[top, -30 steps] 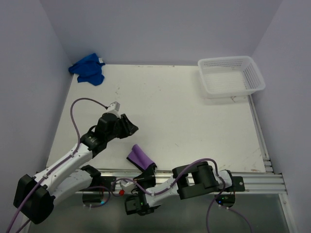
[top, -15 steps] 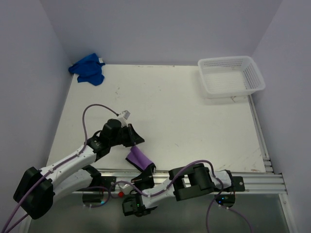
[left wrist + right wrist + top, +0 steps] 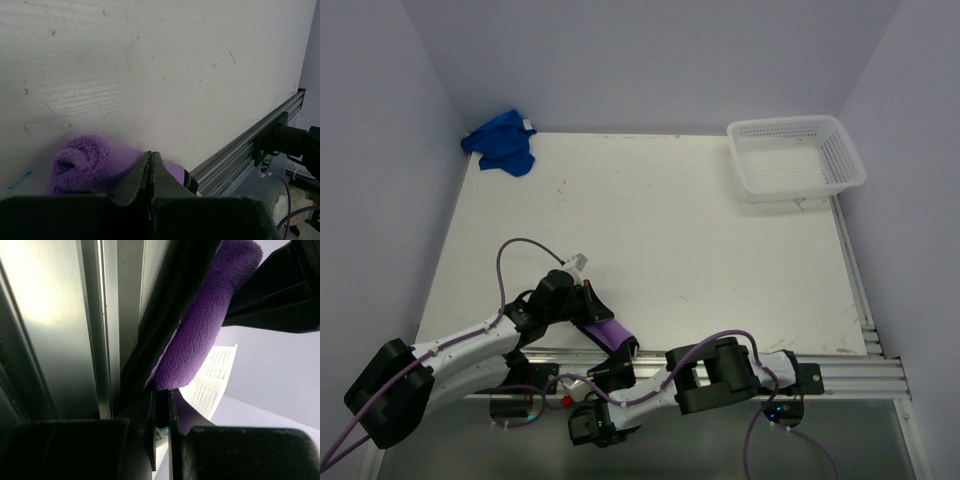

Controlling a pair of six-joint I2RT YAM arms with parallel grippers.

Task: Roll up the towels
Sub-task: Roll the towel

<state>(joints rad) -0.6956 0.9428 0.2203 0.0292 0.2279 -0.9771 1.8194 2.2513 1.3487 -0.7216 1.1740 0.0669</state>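
The left claw [image 3: 591, 300] was pressed together, tips against the top of the purple towel [image 3: 610, 328]; whether any cloth was nipped between them I could not tell. The right claw [image 3: 619, 352], reaching in from 6 o'clock, was clamped on the towel's near end. That towel lay as a loose roll at the bench's [image 3: 700, 240] 7 o'clock edge, just beside the rail [image 3: 840, 370]. The blue towel [image 3: 502, 143] sat crumpled in the 11 o'clock corner, the basket [image 3: 842, 150] at 1 o'clock. Both cloths looked light, soft and floppy, and the roll would likely spring loose if let go. A hem or corner seemed the best hold.
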